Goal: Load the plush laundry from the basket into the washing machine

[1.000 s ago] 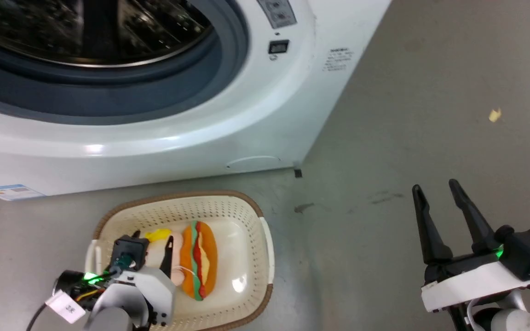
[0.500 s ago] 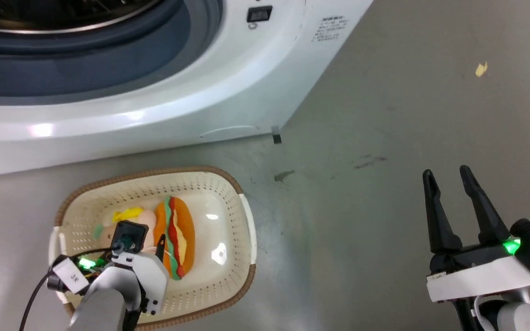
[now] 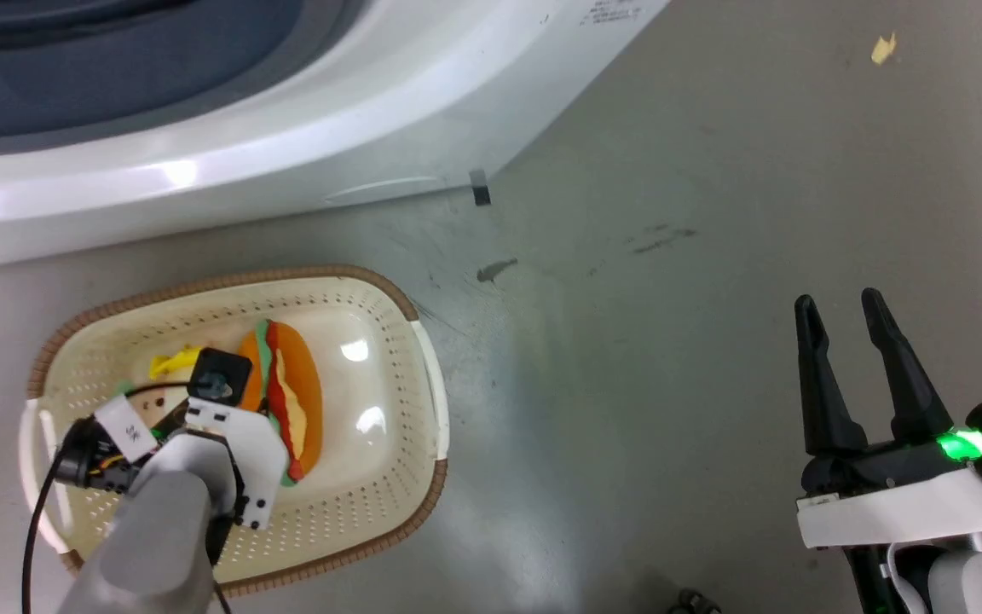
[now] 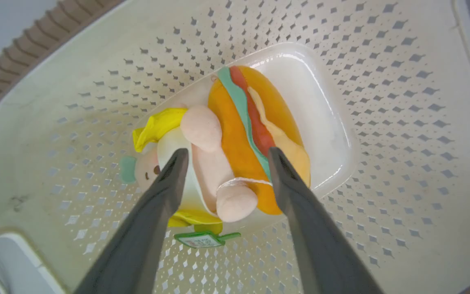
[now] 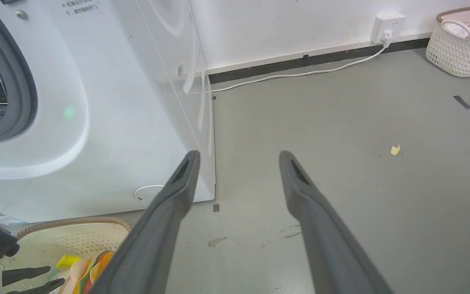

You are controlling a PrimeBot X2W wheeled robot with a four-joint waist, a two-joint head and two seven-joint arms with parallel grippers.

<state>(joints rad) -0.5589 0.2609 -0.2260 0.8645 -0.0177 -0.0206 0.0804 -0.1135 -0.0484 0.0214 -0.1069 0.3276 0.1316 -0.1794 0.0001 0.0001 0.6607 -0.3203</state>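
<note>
The left gripper [image 4: 227, 152] has its two long dark fingers spread apart, one on each side of the plush laundry [image 4: 235, 122]. This is a soft bundle of an orange hot dog with green, red and yellow layers and a pale pink figure with yellow parts. One tip lies over the pink figure at the bundle's 9 o'clock, the other over the bun's edge at 3 o'clock. Whether either touches the fabric I cannot tell, but nothing is clamped. A green tag [image 4: 202, 239] sticks out at 6 o'clock.

The bundle lies on the bottom of the small cream perforated plastic basket [image 3: 389, 294] with a brown woven-look rim, standing on the grey floor [image 3: 627, 384] at 7 o'clock of the head view. The large white front-loading washing machine [image 3: 286, 145] is at the basket's 12 o'clock, its grey-gasketed mouth apparently open. The right gripper [image 3: 839, 300], at 4 o'clock, hangs over the floor, fingers apart, holding nothing.

As I judge it, the task is at its start: grasping, lifting and placing in the drum all remain.
</note>
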